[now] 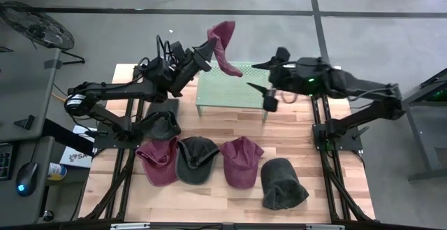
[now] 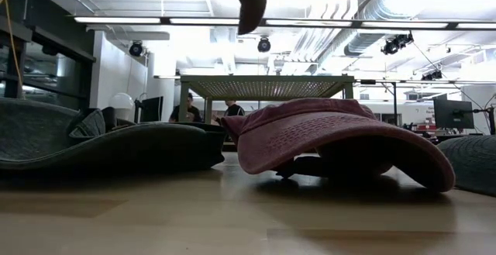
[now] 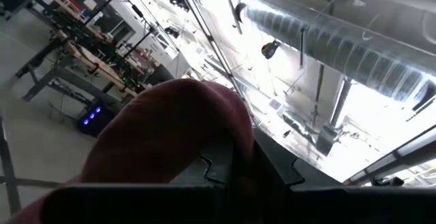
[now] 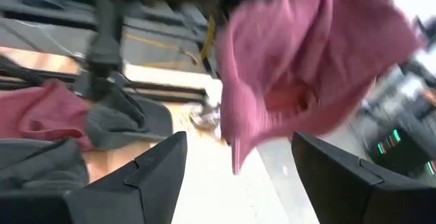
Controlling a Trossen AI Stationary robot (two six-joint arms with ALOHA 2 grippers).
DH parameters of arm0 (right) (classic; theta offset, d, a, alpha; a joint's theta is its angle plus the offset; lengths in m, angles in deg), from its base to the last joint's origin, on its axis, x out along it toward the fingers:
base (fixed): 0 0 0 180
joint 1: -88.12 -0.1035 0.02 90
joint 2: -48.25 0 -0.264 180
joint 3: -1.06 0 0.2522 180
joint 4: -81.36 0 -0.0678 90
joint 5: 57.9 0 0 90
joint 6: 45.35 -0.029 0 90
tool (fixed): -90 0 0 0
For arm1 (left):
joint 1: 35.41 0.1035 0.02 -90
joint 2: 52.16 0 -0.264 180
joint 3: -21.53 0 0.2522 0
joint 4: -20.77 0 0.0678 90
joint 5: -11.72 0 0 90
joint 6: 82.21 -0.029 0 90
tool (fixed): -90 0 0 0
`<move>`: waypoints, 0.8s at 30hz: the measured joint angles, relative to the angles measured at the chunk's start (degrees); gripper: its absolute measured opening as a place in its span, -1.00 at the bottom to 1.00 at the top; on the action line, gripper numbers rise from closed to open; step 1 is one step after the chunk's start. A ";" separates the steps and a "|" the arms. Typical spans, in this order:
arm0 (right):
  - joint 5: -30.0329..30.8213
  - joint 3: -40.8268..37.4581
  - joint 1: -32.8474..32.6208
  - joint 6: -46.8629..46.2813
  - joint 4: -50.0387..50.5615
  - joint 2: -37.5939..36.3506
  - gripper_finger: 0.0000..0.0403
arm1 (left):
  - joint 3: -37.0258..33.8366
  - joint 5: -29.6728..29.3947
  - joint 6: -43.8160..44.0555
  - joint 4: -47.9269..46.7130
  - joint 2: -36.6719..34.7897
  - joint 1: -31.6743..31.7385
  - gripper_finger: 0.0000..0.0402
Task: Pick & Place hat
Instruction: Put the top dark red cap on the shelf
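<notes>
Left gripper (image 1: 207, 49) clamped on a maroon hat (image 1: 223, 45), lifted high above the far-left corner of the green perforated stand (image 1: 234, 97) — hat dangling from the fingertips, crown hanging down toward the stand, well clear of the tabletop (image 1: 307, 167). Held up and out like that, probably for a handover or a drop onto the stand; cannot tell which. Right gripper (image 1: 262, 83) wide apart, empty, over the stand's right side, pointed toward the hanging hat; right wrist view shows both fingers (image 4: 153, 173) flanking the maroon hat (image 4: 306, 67) with a gap, not touching. Jaws spread that wide likely to take the floppy fabric from the side. Left wrist view: maroon cloth (image 3: 170, 135) bunched right over the closed fingers, ceiling beyond — wrist tilted upward, which keeps the hat hanging free. Other hats lying in a row on the near part of the tabletop: dark hat (image 1: 162, 125) near the left arm base, second maroon hat (image 1: 159, 161), dark green hat (image 1: 196, 160), third maroon hat (image 1: 241, 161), dark hat at right (image 1: 283, 184). Low view dominated by a maroon hat (image 2: 341, 135) flat on the wood, stand (image 2: 267, 86) behind it, tip of the held hat (image 2: 251, 3) hanging in from above. Risk: loose fabric swinging, a grip catching only a thin edge.
</notes>
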 joint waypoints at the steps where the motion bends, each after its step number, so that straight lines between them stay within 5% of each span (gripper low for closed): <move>1: 1.33 0.00 0.00 -1.67 0.31 0.83 0.29 | 0.00 -0.02 0.02 0.63 0.00 0.00 -0.84; 24: 2.52 0.00 0.69 -14.42 -13.98 12.20 0.28 | 0.00 6.01 -1.68 6.82 0.00 -0.15 -0.84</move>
